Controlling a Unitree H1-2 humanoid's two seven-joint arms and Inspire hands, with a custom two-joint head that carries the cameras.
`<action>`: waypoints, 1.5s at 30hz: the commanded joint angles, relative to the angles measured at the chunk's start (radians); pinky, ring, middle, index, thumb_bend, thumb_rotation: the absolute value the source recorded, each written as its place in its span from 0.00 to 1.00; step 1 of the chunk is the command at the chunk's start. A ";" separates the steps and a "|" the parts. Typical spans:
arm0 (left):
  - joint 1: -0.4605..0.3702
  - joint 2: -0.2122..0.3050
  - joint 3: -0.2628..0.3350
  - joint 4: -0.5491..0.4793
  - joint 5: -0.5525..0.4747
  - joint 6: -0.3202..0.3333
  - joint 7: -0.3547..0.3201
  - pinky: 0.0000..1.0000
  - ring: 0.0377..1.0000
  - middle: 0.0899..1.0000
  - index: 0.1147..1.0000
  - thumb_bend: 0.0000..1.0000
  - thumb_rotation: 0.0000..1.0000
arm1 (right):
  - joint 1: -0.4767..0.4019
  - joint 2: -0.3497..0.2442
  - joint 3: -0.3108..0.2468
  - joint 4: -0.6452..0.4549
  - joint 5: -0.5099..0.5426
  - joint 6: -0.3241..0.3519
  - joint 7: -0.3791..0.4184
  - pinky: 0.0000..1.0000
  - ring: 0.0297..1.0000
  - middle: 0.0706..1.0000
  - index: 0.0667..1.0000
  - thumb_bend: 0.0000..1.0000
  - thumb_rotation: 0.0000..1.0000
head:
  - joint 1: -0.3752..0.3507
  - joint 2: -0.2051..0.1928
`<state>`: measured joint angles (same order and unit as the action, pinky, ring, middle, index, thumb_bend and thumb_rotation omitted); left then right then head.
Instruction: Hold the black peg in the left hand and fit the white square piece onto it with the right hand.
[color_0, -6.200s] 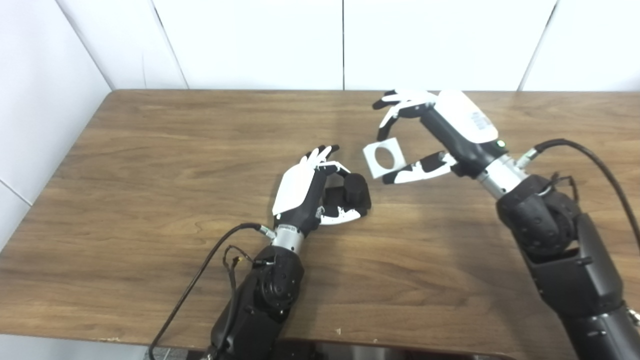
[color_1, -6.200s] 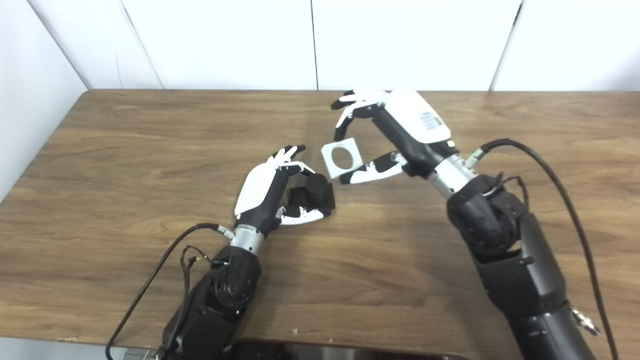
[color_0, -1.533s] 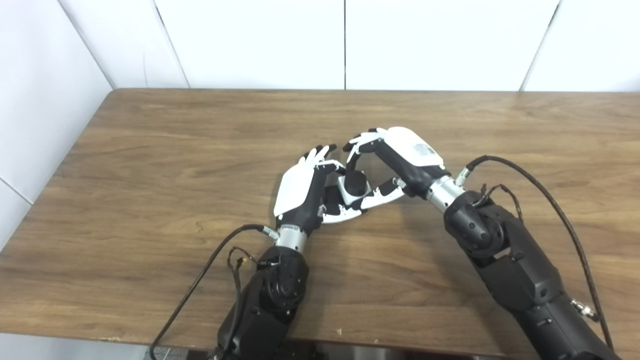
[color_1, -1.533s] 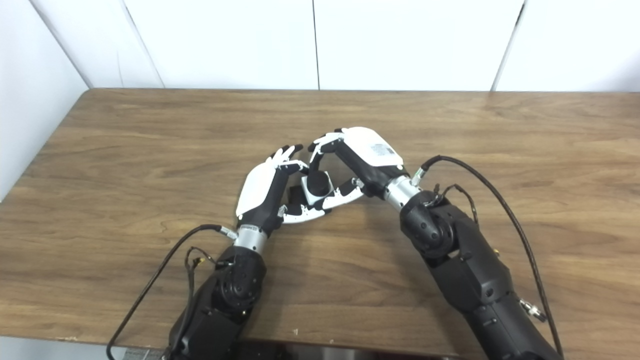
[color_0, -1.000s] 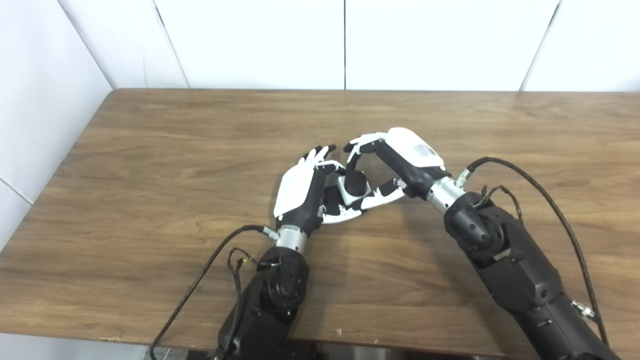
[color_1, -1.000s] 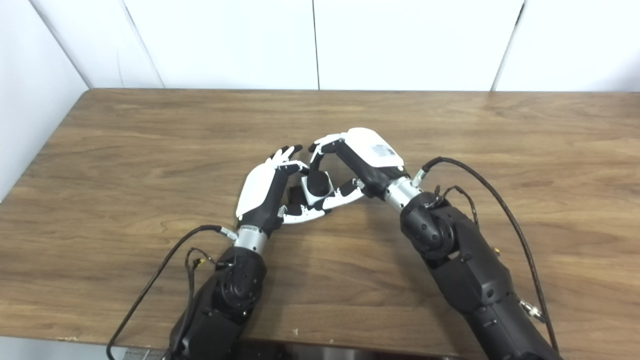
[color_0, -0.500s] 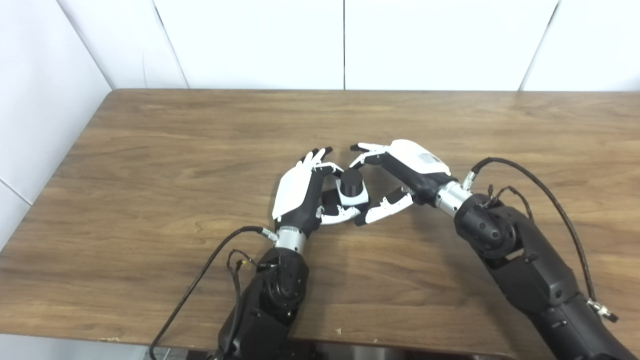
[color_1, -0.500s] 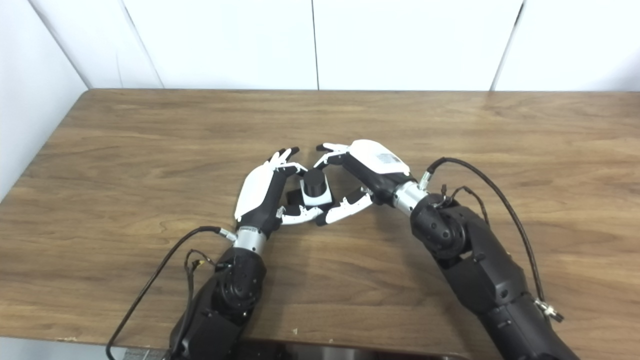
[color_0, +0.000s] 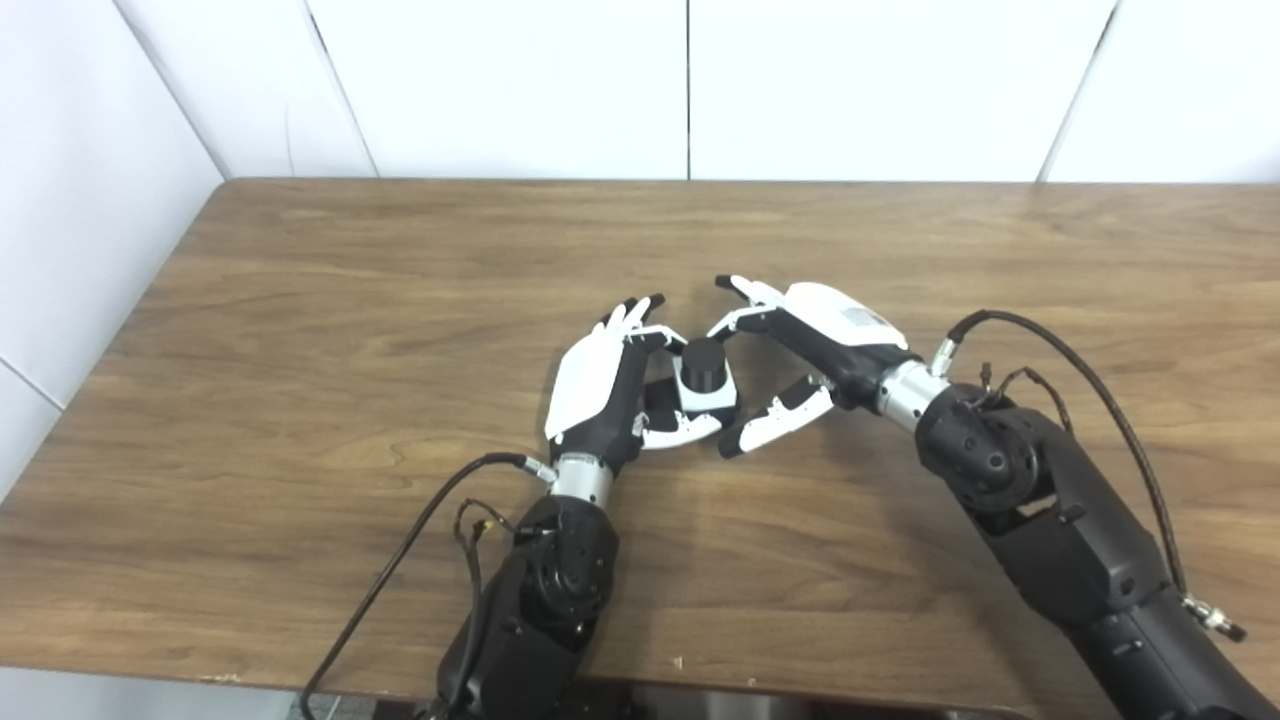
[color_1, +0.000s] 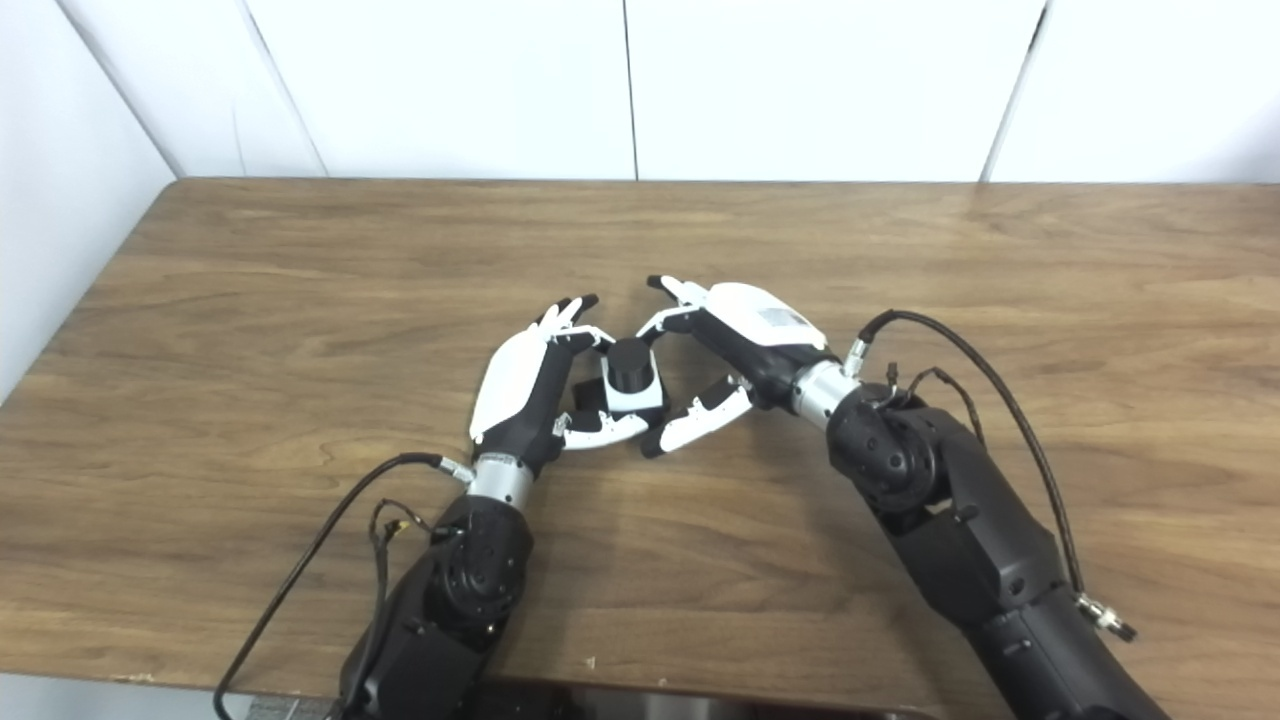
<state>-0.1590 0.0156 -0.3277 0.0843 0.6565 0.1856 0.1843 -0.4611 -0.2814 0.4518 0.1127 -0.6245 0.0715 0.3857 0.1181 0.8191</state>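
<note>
left hand (color_0: 610, 385) curled around the base of the black peg (color_0: 703, 361), which stands upright near the middle of the wooden table (color_0: 300, 300), its long axis vertical and its round top free. the white square piece (color_0: 708, 400) sits around the peg, low on its shaft and level, touching the left hand's thumb; how deep it is seated cannot be told. right hand (color_0: 800, 365) lies just to the right of the peg, fingers (color_0: 745, 292) spread and holding nothing, thumb below and fingertips above, both apart from the piece. the left hand is the nearer and the only one in contact. judged: fitting is done, and any withdrawal of the right hand should run rightward, away from the peg's axis.
</note>
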 joint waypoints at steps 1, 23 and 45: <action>0.010 0.006 -0.011 0.019 0.007 0.005 -0.019 1.00 1.00 0.95 0.42 0.52 0.09 | -0.014 -0.009 -0.003 -0.002 -0.010 0.019 0.012 0.94 0.99 1.00 1.00 1.00 0.45 | -0.007 0.004; 0.003 0.016 -0.004 0.012 0.006 0.001 -0.025 1.00 0.99 0.94 0.42 0.52 0.08 | -0.001 -0.025 -0.072 0.003 -0.004 0.030 -0.019 0.97 1.00 1.00 1.00 1.00 0.47 | -0.019 0.002; 0.006 0.039 0.007 0.016 -0.021 -0.017 -0.035 1.00 0.98 0.95 0.42 0.52 0.08 | 0.025 -0.039 -0.133 -0.024 0.017 -0.007 -0.092 0.96 0.94 0.96 0.94 0.97 0.45 | -0.079 -0.032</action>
<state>-0.1608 0.0315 -0.3186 0.0829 0.6256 0.1666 0.1688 -0.4109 -0.3035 0.3395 0.1147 -0.6145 0.0664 0.3114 0.0383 0.7854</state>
